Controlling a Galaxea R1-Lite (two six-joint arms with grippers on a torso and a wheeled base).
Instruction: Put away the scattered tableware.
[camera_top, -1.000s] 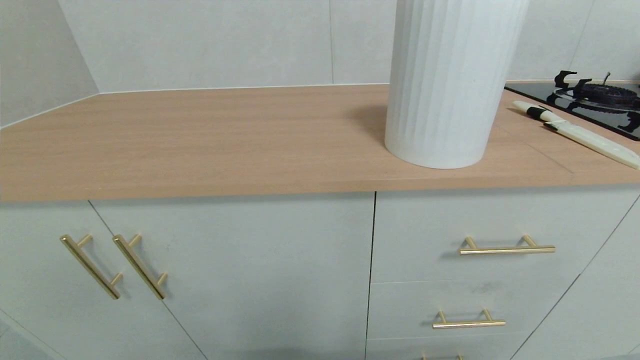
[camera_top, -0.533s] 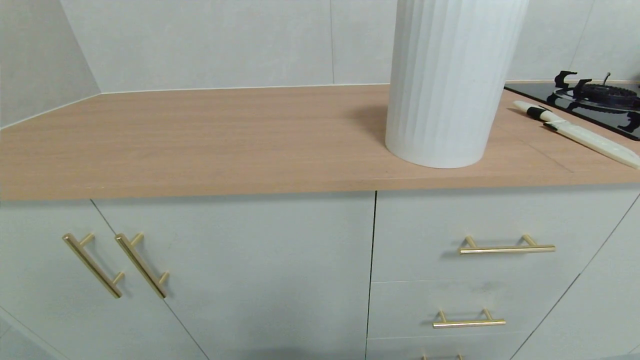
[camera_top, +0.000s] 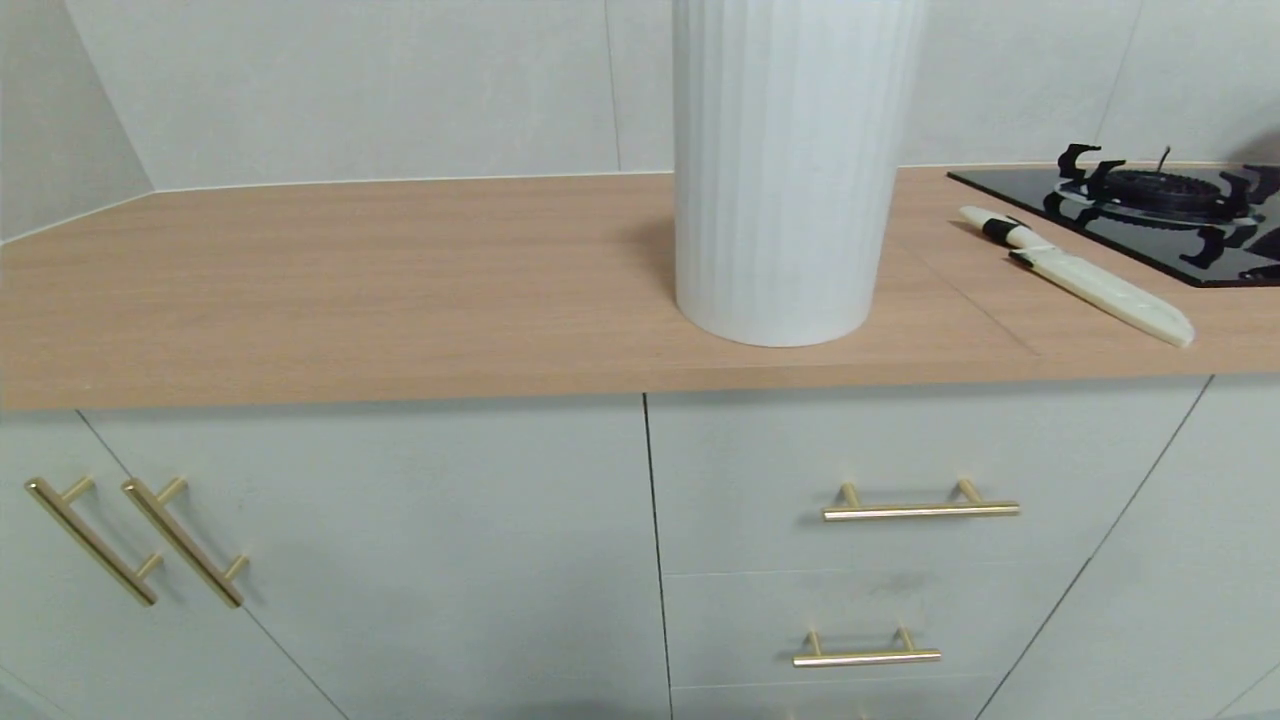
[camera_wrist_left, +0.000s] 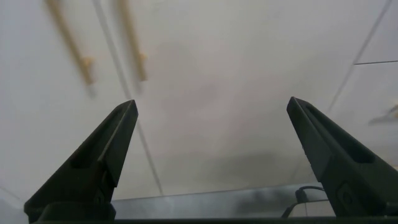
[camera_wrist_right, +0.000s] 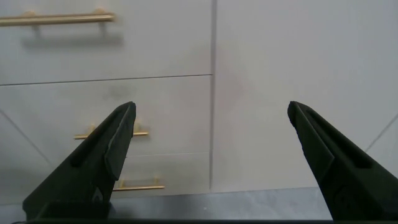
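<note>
Left gripper wide open, empty, facing cabinet doors. Right gripper equally spread, empty, facing drawers. Knife lies on counter, frame right.

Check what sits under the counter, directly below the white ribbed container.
Below the white ribbed container: shut drawers with gold bar handles, a cabinet door to their left. Their contents are hidden.

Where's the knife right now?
Head view: the knife lies on the right side of the counter, between the white ribbed container and the black stove.
</note>
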